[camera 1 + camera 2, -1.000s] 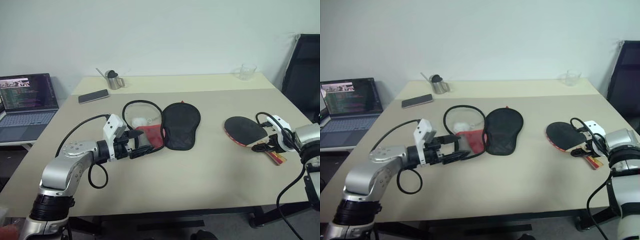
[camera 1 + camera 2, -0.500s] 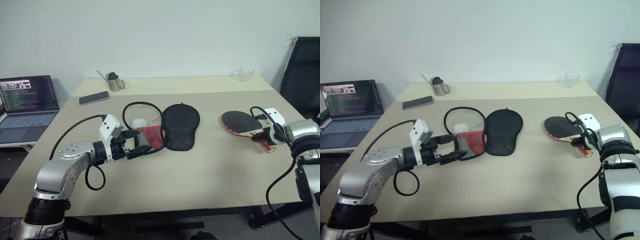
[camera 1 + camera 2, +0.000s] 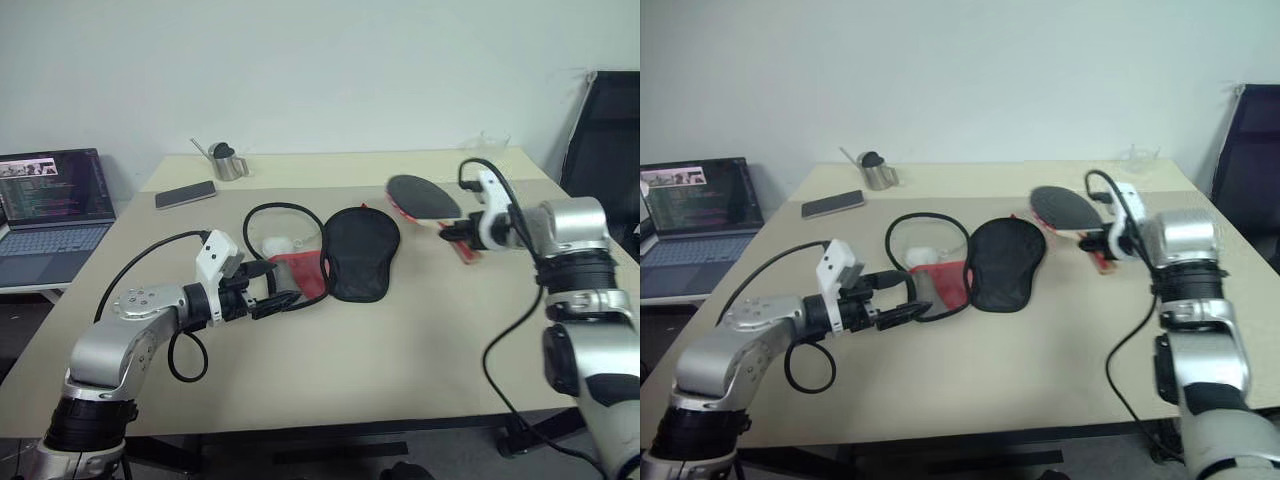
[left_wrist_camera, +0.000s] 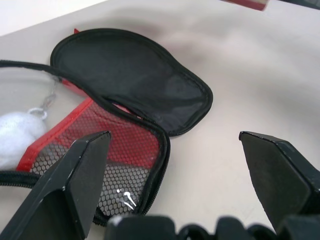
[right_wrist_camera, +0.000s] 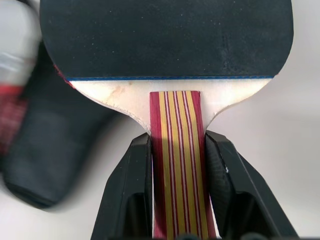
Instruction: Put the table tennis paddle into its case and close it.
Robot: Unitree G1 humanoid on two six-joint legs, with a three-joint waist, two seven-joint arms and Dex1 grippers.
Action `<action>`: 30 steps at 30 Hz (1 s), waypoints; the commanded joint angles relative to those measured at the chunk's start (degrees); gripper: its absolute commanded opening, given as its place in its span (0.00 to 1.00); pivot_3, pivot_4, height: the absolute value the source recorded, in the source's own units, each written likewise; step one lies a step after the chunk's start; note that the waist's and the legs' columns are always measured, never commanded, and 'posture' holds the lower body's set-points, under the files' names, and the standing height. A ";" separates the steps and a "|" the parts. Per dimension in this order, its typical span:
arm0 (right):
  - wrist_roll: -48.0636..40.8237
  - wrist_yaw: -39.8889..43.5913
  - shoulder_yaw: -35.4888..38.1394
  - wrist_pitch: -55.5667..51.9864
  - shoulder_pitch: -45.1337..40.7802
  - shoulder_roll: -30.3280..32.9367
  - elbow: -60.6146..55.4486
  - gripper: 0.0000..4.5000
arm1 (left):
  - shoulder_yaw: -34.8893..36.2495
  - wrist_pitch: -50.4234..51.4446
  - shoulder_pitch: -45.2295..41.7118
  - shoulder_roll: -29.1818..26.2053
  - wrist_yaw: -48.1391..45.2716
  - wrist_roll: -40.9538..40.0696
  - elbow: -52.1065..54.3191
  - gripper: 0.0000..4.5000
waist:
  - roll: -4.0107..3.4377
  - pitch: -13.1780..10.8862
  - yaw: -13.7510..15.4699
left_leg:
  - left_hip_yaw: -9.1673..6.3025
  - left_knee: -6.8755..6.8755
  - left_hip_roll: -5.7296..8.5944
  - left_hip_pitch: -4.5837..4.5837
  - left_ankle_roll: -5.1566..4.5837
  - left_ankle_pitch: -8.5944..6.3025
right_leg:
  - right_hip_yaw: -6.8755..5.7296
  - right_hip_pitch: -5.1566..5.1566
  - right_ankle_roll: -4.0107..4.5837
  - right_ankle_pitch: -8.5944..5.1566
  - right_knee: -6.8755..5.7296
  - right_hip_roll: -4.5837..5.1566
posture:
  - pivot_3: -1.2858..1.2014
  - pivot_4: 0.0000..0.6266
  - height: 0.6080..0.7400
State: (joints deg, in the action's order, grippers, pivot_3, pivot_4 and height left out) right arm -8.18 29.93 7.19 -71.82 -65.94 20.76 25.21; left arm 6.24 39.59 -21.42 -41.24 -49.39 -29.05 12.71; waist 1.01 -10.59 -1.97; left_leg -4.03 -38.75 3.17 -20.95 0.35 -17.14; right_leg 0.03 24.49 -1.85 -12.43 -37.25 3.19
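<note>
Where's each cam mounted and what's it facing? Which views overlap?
Head stereo pair: forward and down over the table; both arms show.
Left wrist: along the open left gripper at the unzipped case.
Right wrist: along the right gripper, shut on the table tennis paddle by its handle.
Shared: the case shows in all the views; the paddle in the head pair and the right wrist view.

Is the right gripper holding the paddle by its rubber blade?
No, the right gripper clamps the paddle by its striped handle, below the blade.
</note>
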 commanded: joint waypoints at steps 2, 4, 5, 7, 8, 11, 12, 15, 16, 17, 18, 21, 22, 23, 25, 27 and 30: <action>-2.66 -7.36 2.83 -1.16 0.01 -9.55 -6.56 0.24 | 0.91 -0.33 -0.19 -0.19 0.62 -0.68 2.15 1.00 | 0.00 0.00 0.11 | -0.02 0.00 0.01 -0.09 0.13 0.07 | -0.01 0.10 0.00 0.00 -0.01 0.00 | 0.52 0.24 1.00; -2.92 -9.66 3.11 -0.13 0.85 -12.36 -6.18 0.24 | 0.93 -0.23 -0.03 -0.04 0.84 -0.83 2.46 1.00 | 0.00 0.00 0.32 | -0.04 -0.01 0.03 -0.20 0.15 0.08 | -0.02 0.19 0.00 0.00 0.00 0.02 | 0.52 0.24 1.00; -3.01 -11.16 3.79 0.57 1.02 -13.50 -5.42 0.24 | 0.96 -0.19 0.05 -0.04 0.95 -0.86 2.57 1.00 | 0.00 0.00 0.61 | -0.07 -0.01 0.06 -0.28 0.15 0.09 | -0.06 0.23 0.00 0.01 0.01 0.04 | 0.52 0.24 1.00; -3.00 -13.18 3.90 2.16 1.68 -15.17 -4.37 0.24 | 1.14 -0.10 0.36 -0.07 1.12 -1.06 2.89 1.00 | 0.01 0.01 0.88 | -0.25 -0.12 0.16 -0.65 0.18 0.11 | -0.27 0.50 0.00 0.01 0.03 0.12 | 0.52 0.24 1.00; -3.03 -15.55 5.43 2.82 1.43 -16.25 -3.50 0.24 | 1.18 -0.04 0.62 -0.09 1.30 -1.13 3.16 1.00 | 0.02 0.01 0.91 | -0.29 -0.21 0.21 -0.97 0.20 0.12 | -0.33 0.78 -0.02 0.04 0.00 0.16 | 0.52 0.24 1.00; -3.50 -21.13 9.12 3.19 0.56 -18.93 -3.49 0.24 | 1.38 0.22 1.34 -0.09 1.78 -1.43 3.97 1.00 | 0.01 0.01 0.67 | -0.30 -0.19 0.21 -1.10 0.22 0.13 | -0.37 0.90 -0.02 0.05 0.03 0.20 | 0.52 0.24 1.00; -3.73 -22.07 9.52 2.66 0.52 -19.62 -4.26 0.24 | 1.45 0.32 1.54 -0.09 1.89 -1.52 4.21 1.00 | 0.01 0.01 0.52 | -0.30 -0.13 0.19 -1.11 0.22 0.13 | -0.38 0.94 -0.01 0.04 0.05 0.20 | 0.52 0.24 1.00; -5.36 -24.32 10.71 -0.87 0.54 -22.98 -9.38 0.24 | 1.67 0.54 2.42 -0.31 2.09 -1.57 4.93 1.00 | 0.00 0.00 -0.03 | -0.27 -0.09 0.17 -1.12 0.22 0.13 | -0.35 0.96 -0.01 0.04 0.06 0.19 | 0.52 0.24 1.00; -5.78 -24.87 11.11 -1.95 0.54 -23.90 -10.82 0.24 | 1.74 0.60 2.68 -0.38 2.13 -1.58 5.13 1.00 | 0.00 0.00 -0.30 | -0.22 -0.07 0.16 -1.13 0.22 0.13 | -0.30 1.02 -0.01 0.04 0.03 0.18 | 0.52 0.24 1.00; -6.13 -25.52 11.57 -2.85 0.51 -24.80 -12.04 0.24 | 1.82 0.63 2.88 -0.44 2.14 -1.62 5.27 1.00 | 0.00 0.00 -0.53 | -0.19 -0.06 0.15 -1.12 0.21 0.13 | -0.22 1.06 -0.01 0.04 -0.01 0.15 | 0.52 0.24 1.00; -6.41 -26.35 12.29 -3.53 0.46 -25.65 -12.86 0.24 | 1.90 0.65 3.00 -0.49 2.16 -1.68 5.34 1.00 | 0.00 0.00 -0.70 | -0.17 -0.06 0.11 -1.11 0.21 0.13 | -0.18 1.07 -0.01 0.04 -0.02 0.10 | 0.52 0.24 1.00; -7.94 -32.65 18.55 -2.21 -0.31 -31.10 -14.50 0.24 | 1.70 0.70 2.96 -0.58 2.30 -1.61 5.23 1.00 | -0.01 0.01 -0.78 | -0.17 -0.06 0.08 -1.08 0.20 0.13 | -0.16 1.08 0.00 0.04 -0.10 0.07 | 0.52 0.24 1.00; -8.53 -34.87 20.51 0.15 -0.57 -32.90 -14.56 0.24 | 1.54 0.77 2.85 -0.50 2.40 -1.59 5.22 1.00 | -0.01 0.00 -0.74 | -0.17 -0.07 0.09 -1.07 0.20 0.13 | -0.14 1.08 0.00 0.04 -0.16 0.08 | 0.52 0.24 1.00; -9.11 -36.86 21.81 2.12 -0.78 -33.97 -14.20 0.24 | 1.36 0.85 2.75 -0.41 2.49 -1.58 5.26 1.00 | -0.01 0.01 -0.52 | -0.17 -0.09 0.12 -1.08 0.21 0.13 | -0.13 1.10 0.00 0.04 -0.20 0.08 | 0.52 0.24 1.00; -11.15 -40.71 24.30 5.07 -1.31 -35.48 -12.93 0.24 | 1.14 0.95 2.66 -0.33 2.54 -1.56 5.35 1.00 | -0.01 0.01 0.16 | -0.18 -0.10 0.19 -1.07 0.21 0.13 | -0.16 1.08 0.00 0.04 -0.26 0.09 | 0.52 0.24 1.00; -12.17 -42.44 24.02 8.56 -1.62 -36.11 -11.52 0.24 | 0.98 0.96 2.65 -0.29 2.58 -1.48 5.36 1.00 | -0.01 0.01 0.18 | -0.17 -0.12 0.21 -1.07 0.21 0.13 | -0.15 1.08 0.00 0.04 -0.30 0.09 | 0.52 0.24 1.00; -13.81 -43.86 22.95 12.44 -2.09 -36.92 -8.81 0.24 | 0.69 0.95 2.62 -0.32 2.51 -1.32 5.38 1.00 | -0.01 0.01 -0.23 | -0.03 -0.11 0.16 -0.98 0.21 0.13 | 0.03 1.13 0.01 0.03 -0.42 0.08 | 0.52 0.24 1.00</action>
State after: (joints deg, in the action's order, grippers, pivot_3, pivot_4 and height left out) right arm -19.53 -13.40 31.12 -62.63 -64.04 -8.86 16.84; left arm 6.14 40.92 -18.32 -41.20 -46.86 -29.52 15.71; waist 1.00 -10.58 -2.20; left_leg -3.99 -38.85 3.28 -21.89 0.56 -17.00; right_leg 0.15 25.63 -1.83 -12.40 -37.70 3.24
